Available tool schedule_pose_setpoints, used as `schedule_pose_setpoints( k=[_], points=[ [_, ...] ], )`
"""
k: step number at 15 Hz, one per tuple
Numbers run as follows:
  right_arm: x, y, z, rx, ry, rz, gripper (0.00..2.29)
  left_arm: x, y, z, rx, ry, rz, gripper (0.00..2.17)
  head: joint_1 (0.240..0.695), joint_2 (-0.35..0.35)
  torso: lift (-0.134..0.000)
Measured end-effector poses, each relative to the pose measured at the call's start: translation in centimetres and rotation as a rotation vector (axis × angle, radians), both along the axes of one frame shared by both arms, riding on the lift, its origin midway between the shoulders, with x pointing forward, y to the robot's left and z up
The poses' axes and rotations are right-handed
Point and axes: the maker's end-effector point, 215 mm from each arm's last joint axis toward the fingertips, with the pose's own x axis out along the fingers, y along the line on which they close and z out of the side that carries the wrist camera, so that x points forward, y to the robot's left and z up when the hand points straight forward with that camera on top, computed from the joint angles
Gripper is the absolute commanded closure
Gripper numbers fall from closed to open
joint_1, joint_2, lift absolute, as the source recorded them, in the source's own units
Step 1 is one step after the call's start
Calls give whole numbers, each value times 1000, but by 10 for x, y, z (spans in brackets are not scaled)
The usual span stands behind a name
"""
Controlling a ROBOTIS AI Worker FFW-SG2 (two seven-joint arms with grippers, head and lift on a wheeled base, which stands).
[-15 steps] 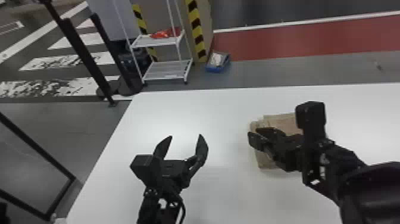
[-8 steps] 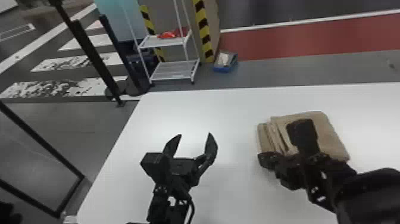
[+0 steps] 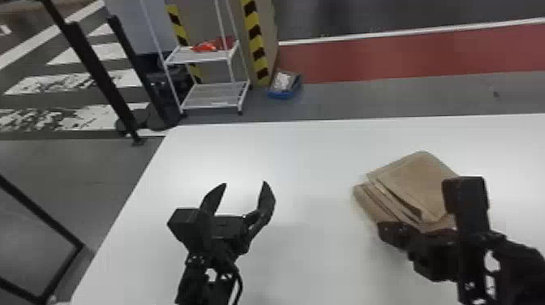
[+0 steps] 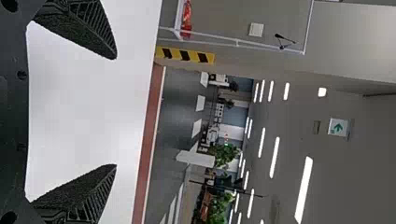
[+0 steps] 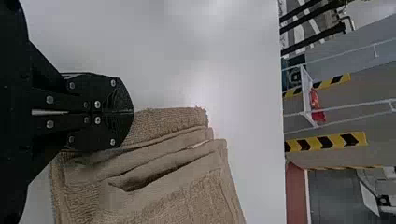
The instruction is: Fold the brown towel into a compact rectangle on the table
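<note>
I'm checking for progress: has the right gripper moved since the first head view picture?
Yes: the right gripper has moved toward the robot, farther from the table's far edge.

A white table (plain and pale, with a bright sheen in patches) has its far corner between nine and ten o'clock of the head view's middle. Directly on it, between three and four o'clock, lies the brown towel, folded in uneven layers, their stacked edges facing eight.

Your left gripper and right gripper: two
Towel: one
Table: one
Rack: one
Blue bin: one
</note>
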Motion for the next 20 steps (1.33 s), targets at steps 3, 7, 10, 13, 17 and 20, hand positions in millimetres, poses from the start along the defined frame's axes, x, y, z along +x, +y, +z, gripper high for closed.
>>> schedule_pose_setpoints(
  k=[3, 7, 10, 13, 17, 20],
  points=[
    [3, -14, 50, 120, -105, -12, 2020, 0, -1, -2, -1, 2, -1, 39, 695, 197, -126],
    [52, -39, 80, 176, -219, -94, 2020, -2, -2, -3, -2, 6, -4, 39, 695, 157, -126],
    [81, -53, 47, 146, -179, -147, 2020, -3, -2, -3, -1, 7, -4, 39, 695, 137, -126],
    [87, -48, 17, 127, -137, -143, 2020, -2, -2, -4, -1, 7, -4, 39, 695, 138, -126],
    [68, -1, 14, 132, -130, -38, 2020, -2, -1, -4, 0, 7, -3, 39, 695, 191, -126],
    [46, 33, 14, 130, -126, 37, 2020, -1, 0, -4, -1, 8, -1, 39, 695, 229, -126]
  ],
)
